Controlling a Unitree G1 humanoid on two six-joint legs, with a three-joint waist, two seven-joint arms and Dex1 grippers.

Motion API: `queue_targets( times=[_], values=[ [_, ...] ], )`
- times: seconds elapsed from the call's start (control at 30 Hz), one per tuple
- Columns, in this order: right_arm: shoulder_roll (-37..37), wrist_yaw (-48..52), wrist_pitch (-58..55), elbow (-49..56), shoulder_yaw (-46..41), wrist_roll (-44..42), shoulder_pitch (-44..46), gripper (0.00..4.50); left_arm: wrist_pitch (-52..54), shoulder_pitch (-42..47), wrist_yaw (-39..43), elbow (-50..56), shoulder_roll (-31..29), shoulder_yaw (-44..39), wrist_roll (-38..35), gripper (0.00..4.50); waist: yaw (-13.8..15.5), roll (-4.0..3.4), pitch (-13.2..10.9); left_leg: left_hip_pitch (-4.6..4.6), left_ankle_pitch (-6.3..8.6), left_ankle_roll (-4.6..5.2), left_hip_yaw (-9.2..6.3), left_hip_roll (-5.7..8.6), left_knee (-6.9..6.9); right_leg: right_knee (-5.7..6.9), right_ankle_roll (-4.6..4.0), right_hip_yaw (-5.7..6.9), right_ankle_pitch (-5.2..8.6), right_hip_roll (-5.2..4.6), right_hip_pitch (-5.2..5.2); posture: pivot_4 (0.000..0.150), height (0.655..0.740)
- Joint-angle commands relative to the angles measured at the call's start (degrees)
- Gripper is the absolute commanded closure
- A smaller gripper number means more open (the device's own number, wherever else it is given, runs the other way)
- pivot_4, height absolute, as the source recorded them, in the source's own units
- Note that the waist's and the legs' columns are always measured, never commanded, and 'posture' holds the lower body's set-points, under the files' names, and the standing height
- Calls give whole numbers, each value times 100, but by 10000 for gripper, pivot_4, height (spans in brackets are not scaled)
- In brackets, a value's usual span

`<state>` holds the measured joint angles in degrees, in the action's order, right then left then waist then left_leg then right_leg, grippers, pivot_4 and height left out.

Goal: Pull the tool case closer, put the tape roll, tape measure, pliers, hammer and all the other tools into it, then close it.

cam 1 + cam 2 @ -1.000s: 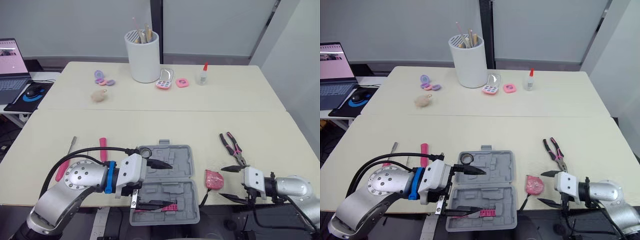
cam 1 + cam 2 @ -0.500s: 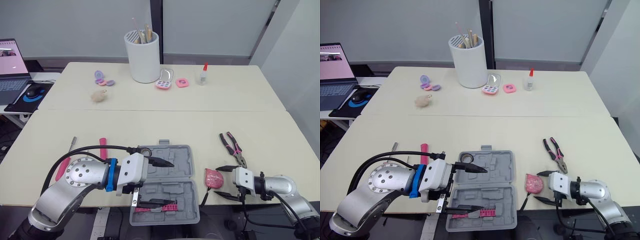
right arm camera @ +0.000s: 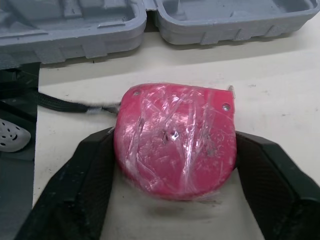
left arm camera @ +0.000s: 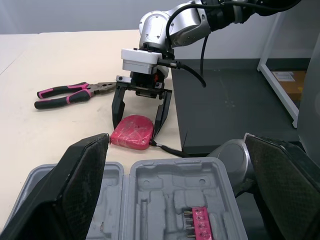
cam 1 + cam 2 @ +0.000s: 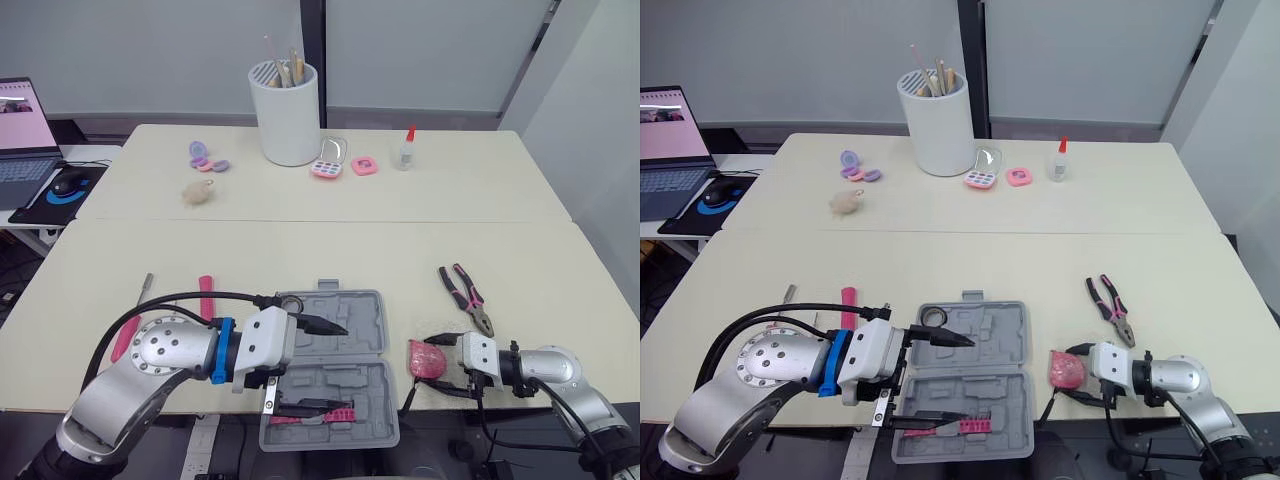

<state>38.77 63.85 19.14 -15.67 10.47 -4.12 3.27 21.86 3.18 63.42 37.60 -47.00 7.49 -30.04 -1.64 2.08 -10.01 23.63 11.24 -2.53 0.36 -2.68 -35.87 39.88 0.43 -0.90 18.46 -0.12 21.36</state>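
Note:
The grey tool case lies open at the table's front edge. A tape roll sits in its far left corner and a pink bit holder in the near half. My left gripper hovers open over the case. My right gripper is open, its fingers straddling the red tape measure just right of the case. Pink-handled pliers lie further right. Left of the case are a pink handle and another pink-handled tool, partly hidden by my left arm.
A white cylinder holder, a makeup palette, a glue bottle, purple items and a beige ball stand at the back. A laptop and mouse sit far left. The table edge runs under the near half of the case.
My right gripper has slid left along the table's front edge until its open fingers reach around the tape measure. The left gripper has barely moved over the case.

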Motion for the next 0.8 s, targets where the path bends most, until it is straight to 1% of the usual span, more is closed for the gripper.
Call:
queue_targets(
  times=[0.03,0.1,0.2,0.23,0.3,0.37,0.47,0.57,0.8],
  values=[
    [147,114,-7,233,-136,-197,-63,13675,-125,17,21,15,19,-36,8,0,1,0,0,0,0,0,0,0,0,0,0,0,0,0,0,1500,7400],
    [311,214,-124,501,-157,-221,-83,13675,-229,-2,4,-81,52,-104,44,0,2,-5,-3,0,0,0,0,1,0,0,0,0,0,-1,0,1500,7400],
    [629,354,-759,1212,-141,-257,-34,13675,-391,-66,-119,-274,181,-380,-47,0,-4,-9,-3,-1,0,0,2,1,-1,2,1,-2,0,-2,0,1500,7400],
    [730,383,-1121,1542,-128,-291,64,13675,-460,-112,-107,-344,182,-503,-60,0,-8,-10,-4,-2,0,0,1,-2,-2,3,3,-1,1,-2,0,1500,7400],
    [836,310,-2048,2144,-36,-184,475,13675,-449,-215,-124,-462,168,-786,-180,0,-35,-12,-5,-4,0,0,2,-6,-2,5,3,-4,2,-2,2,1500,7400],
    [844,252,-2821,2537,179,106,981,13675,-287,-280,-147,-508,98,-1006,-318,0,-42,-14,-6,-9,0,-1,0,-10,-1,7,4,-6,2,-4,2,1500,7400],
    [706,290,-3608,2893,635,463,1740,13675,-85,-312,-188,-591,10,-1223,-433,0,-9,-14,-6,-11,0,-1,-5,-10,2,6,4,0,5,-3,2,1500,7400],
    [427,299,-4162,3000,1199,837,2347,13675,-91,-324,-123,-708,-31,-1340,-447,0,1,-13,-6,-3,3,-5,-5,-7,1,4,0,1,5,-3,5,1500,7400],
    [-63,166,-4471,2570,2044,1574,3046,13675,26,-433,-193,-884,-17,-1496,-524,0,19,-12,-6,15,6,-5,-7,3,-9,3,-10,8,-1,-7,12,1500,7400]
  ],
)
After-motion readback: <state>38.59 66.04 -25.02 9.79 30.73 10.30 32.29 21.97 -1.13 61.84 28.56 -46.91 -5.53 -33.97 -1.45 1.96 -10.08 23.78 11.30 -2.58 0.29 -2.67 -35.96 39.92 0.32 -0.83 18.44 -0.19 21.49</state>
